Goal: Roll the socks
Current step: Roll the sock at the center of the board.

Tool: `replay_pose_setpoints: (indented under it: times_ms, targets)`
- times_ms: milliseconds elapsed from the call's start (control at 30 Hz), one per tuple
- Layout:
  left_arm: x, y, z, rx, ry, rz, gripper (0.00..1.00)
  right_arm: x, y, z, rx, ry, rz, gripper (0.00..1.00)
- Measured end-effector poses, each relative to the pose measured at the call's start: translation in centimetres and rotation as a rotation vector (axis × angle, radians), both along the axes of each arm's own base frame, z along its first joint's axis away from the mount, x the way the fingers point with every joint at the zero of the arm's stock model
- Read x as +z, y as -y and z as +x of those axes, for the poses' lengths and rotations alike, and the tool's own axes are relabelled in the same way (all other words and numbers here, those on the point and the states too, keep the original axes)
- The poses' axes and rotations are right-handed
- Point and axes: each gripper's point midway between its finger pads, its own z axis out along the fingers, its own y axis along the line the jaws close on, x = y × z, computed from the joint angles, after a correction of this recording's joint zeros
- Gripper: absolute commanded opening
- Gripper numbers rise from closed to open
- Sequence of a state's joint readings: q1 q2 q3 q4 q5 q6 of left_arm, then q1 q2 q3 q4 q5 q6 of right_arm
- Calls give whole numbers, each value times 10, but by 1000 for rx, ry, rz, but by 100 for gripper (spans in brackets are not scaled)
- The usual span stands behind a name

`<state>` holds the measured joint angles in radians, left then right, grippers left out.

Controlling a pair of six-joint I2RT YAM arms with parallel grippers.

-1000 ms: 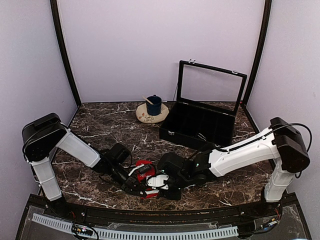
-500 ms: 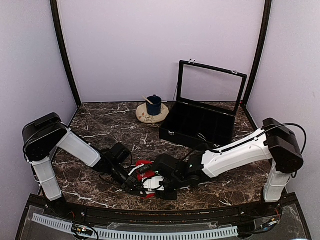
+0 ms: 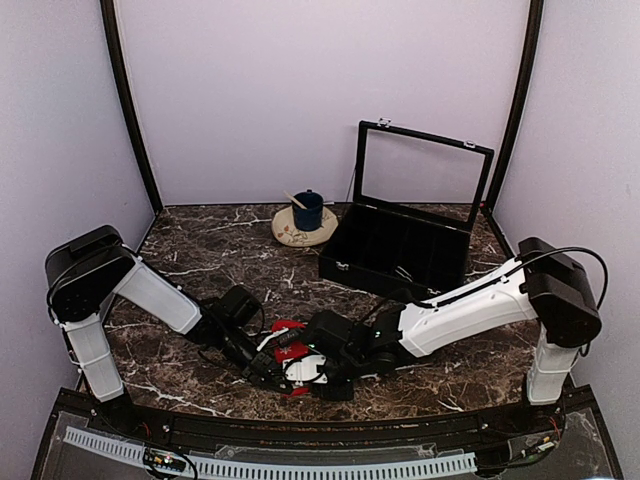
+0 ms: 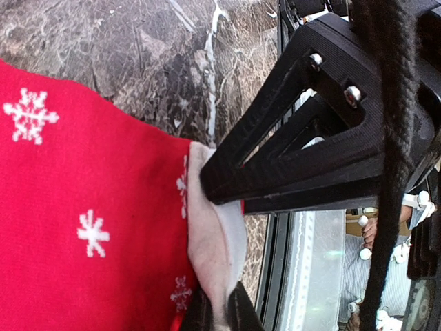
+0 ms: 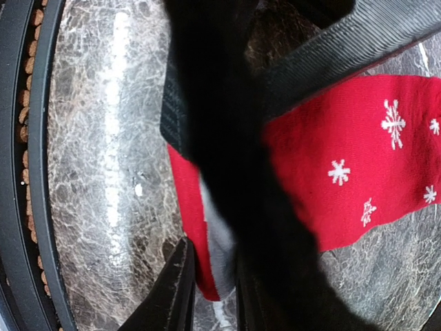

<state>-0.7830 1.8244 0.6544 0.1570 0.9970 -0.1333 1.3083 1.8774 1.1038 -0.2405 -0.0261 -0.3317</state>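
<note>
A red sock (image 3: 289, 328) with white snowflakes lies on the marble near the table's front edge, between both grippers. In the left wrist view the red sock (image 4: 83, 207) fills the left side. Its white end (image 4: 215, 241) is pinched in my left gripper (image 4: 219, 318), which is shut on it. My right gripper (image 5: 210, 293) is closing its jaws on the red and grey edge of the sock (image 5: 358, 165). From above, the left gripper (image 3: 270, 368) and right gripper (image 3: 318, 378) meet at the sock's near end.
An open black case (image 3: 395, 250) with a raised glass lid stands at the back right. A blue cup (image 3: 307, 210) on a saucer sits at the back centre. The table's black front rail (image 3: 300, 425) runs just in front of the grippers.
The right arm has come down a little at the sock, and its jaws have narrowed onto the sock's edge. The left gripper has kept its hold and place.
</note>
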Motion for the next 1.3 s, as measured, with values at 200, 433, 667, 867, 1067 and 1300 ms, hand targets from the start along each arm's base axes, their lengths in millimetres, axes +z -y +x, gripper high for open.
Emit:
replay_pose_setpoints:
  times_ms: [200, 433, 667, 867, 1067, 1300]
  targets:
    - [0, -1, 0, 0, -7, 1, 0, -2, -3, 1, 5, 3, -3, 16]
    - [0, -3, -1, 6, -23, 10, 3, -3, -6, 2, 5, 3, -1, 12]
    - [1, -6, -1, 20, -30, 24, 25, -3, -10, 3, -2, -12, 19, 5]
    - [5, -11, 5, 71, 23, 58, 31, -2, -15, 1, -6, -42, 39, 3]
    - [6, -17, 17, 148, 99, 97, 34, -1, -19, 0, -15, -86, 50, 2]
    - [7, -27, 37, 274, 211, 149, 37, 0, -24, 2, -41, -157, 59, 2]
